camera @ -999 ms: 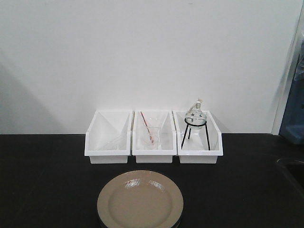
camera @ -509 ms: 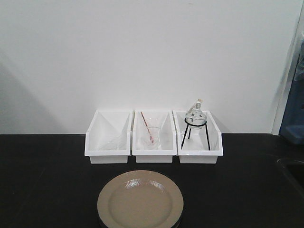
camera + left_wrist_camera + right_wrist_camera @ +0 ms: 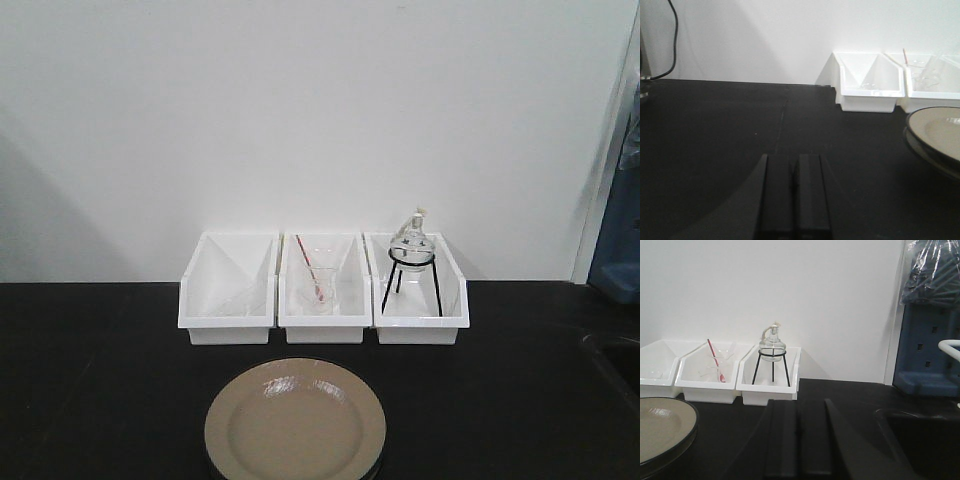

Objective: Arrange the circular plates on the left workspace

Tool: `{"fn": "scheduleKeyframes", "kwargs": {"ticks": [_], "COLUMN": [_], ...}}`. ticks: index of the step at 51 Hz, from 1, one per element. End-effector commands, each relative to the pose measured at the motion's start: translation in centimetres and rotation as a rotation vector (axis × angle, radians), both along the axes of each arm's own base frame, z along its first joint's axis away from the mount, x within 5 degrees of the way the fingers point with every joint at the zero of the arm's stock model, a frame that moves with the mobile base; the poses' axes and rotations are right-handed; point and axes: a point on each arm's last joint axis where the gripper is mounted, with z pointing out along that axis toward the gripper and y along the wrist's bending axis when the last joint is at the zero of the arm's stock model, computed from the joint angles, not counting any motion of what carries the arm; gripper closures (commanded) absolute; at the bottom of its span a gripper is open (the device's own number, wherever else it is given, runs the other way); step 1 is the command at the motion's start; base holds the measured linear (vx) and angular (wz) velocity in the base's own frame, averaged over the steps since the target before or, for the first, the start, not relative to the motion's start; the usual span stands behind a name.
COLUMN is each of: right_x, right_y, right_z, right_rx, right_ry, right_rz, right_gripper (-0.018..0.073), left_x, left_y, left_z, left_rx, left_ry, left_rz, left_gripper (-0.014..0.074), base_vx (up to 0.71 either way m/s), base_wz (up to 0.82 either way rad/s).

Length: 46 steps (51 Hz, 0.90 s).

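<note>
Your glossy tan plates [image 3: 295, 420] are sitting stacked on the matte black benchtop [image 3: 90, 380], just in front of the middle white bin [image 3: 324, 322]. Left gripper [image 3: 795, 195] and right gripper [image 3: 799, 440] are both hovering low, fingers pressed together.

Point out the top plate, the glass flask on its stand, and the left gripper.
top plate [image 3: 295, 425], front view, on its shallow centre.
glass flask [image 3: 412, 244], front view, on its round belly.
left gripper [image 3: 794, 192], left wrist view, midway between the shut fingers.
</note>
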Motion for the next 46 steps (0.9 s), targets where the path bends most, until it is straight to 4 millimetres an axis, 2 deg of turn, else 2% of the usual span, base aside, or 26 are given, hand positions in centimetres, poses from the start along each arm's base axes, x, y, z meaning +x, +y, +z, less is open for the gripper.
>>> {"fn": "scheduleKeyframes", "kwargs": {"ticks": [1, 10, 13, 23, 46], "right_x": [0.0, 0.0, 0.0, 0.0, 0.0], "right_y": [-0.4, -0.4, -0.4, -0.4, -0.4], "right_z": [1.5, 1.5, 1.5, 1.5, 1.5], "right_rx": [-0.001, -0.001, -0.001, -0.001, -0.001], "right_ry": [-0.08, -0.08, -0.08, -0.078, -0.078], "right_rz": [-0.045, -0.045, -0.045, -0.045, -0.045], "right_gripper": [0.056, 0.056, 0.056, 0.056, 0.056], "left_x": [-0.1, -0.5, -0.5, -0.5, -0.5], "left_y": [0.5, 0.4, 0.3, 0.0, 0.0], "left_z": [0.9, -1.5, -1.8, -1.8, -2.1], "left_rx": [0.002, -0.025, -0.005, 0.063, 0.059], "left_ry": [-0.082, -0.1, -0.055, -0.051, -0.025], "left_rz": [0.05, 0.046, 0.018, -0.039, -0.043], "left_gripper": [0.0597, 0.0597, 0.0597, 0.0597, 0.0597], "base_vx": [0.0, 0.0, 0.0, 0.0, 0.0], "base_wz": [0.0, 0.0, 0.0, 0.0, 0.0]}}
